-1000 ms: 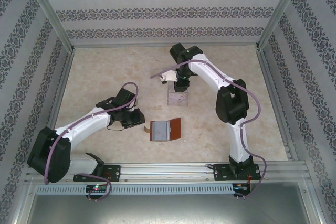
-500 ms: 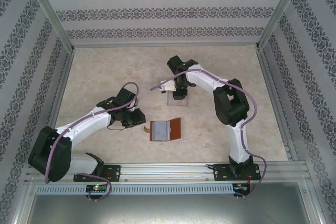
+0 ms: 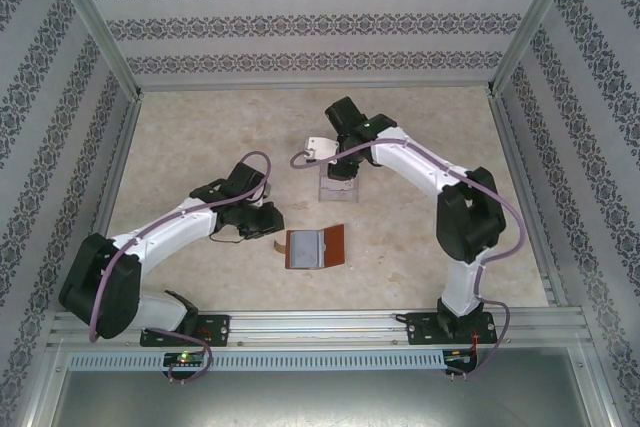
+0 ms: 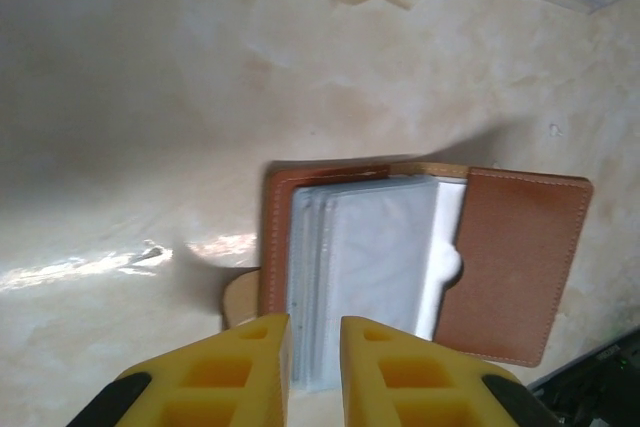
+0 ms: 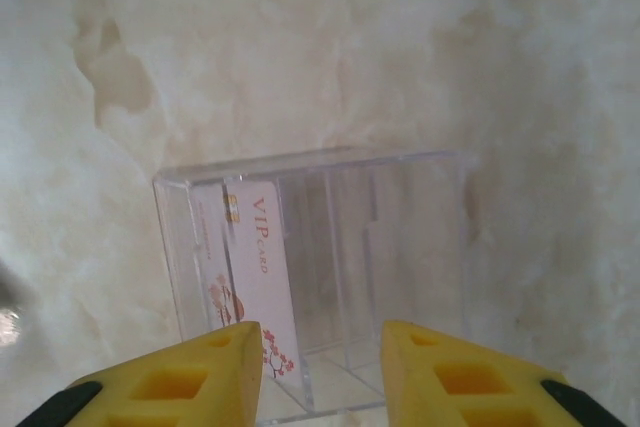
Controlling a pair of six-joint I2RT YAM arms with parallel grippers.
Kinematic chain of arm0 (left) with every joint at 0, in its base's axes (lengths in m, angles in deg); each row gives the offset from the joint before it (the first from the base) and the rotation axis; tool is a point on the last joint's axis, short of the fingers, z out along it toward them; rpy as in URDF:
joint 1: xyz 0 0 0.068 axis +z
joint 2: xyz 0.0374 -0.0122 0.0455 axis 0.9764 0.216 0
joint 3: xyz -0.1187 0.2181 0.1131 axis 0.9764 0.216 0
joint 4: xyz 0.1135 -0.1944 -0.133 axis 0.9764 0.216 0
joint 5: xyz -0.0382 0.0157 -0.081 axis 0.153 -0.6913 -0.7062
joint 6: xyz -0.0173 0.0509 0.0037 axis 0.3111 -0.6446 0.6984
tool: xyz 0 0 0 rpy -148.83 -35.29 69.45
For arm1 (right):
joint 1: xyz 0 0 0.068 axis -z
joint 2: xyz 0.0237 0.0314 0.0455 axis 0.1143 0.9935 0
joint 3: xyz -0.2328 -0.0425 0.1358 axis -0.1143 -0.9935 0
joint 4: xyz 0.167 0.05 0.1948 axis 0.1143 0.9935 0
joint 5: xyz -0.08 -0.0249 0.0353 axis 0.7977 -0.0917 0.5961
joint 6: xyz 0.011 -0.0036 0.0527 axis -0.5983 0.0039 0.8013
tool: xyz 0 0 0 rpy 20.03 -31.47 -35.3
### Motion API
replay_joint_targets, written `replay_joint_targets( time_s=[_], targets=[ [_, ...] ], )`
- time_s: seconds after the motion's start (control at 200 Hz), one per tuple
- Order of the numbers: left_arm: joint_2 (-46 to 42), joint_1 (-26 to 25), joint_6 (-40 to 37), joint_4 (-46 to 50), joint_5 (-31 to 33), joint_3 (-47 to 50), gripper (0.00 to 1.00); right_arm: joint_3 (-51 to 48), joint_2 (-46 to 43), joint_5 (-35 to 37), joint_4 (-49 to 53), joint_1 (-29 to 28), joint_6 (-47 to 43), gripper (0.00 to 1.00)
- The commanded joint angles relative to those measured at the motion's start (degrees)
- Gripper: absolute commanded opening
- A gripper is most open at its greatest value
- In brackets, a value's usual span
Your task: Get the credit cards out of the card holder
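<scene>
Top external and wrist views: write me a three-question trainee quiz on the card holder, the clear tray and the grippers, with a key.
1. True or false: the card holder is folded shut.
2. Where does the pale card printed VIP stand? A: in the clear tray. B: in a pocket of the card holder. C: under the card holder.
3. Which gripper hangs over the clear tray with its jaws apart?

Key
1. False: it lies open, its inner sleeves showing.
2. A.
3. The right gripper.
</scene>
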Motion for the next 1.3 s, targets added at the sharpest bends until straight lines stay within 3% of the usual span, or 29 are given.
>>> replay_joint_targets(
  time_s=[0.0, 0.315, 0.535, 0.849, 1.299],
  targets=[
    [1.88, -1.58, -0.27, -0.72, -1.14, -3.03, 0.19, -3.82, -3.86, 0.10, -4.40, -1.51, 14.99, 0.36],
    [9.37, -4.32, 0.01, -3.45, -2.51, -4.38, 0.14, -16.27, -14.03, 0.34, -9.99, -5.76, 57.92, 0.26],
    [11.01, -4.29, -0.77, -2.38, -0.34, -1.52, 0.11, -26.95, -18.63, -10.37, -15.99, -7.25, 82.51, 0.20],
    [11.01, -4.26, -0.74, -5.60, -1.25, 3.90, 0.08, -32.27, -15.73, -16.51, -21.64, -11.63, 94.49, 0.23],
    [10.29, -4.26, -0.06, -7.83, -2.03, 5.89, 0.08, -29.34, -6.52, -17.06, -22.31, -15.37, 98.41, 0.29]
  ],
)
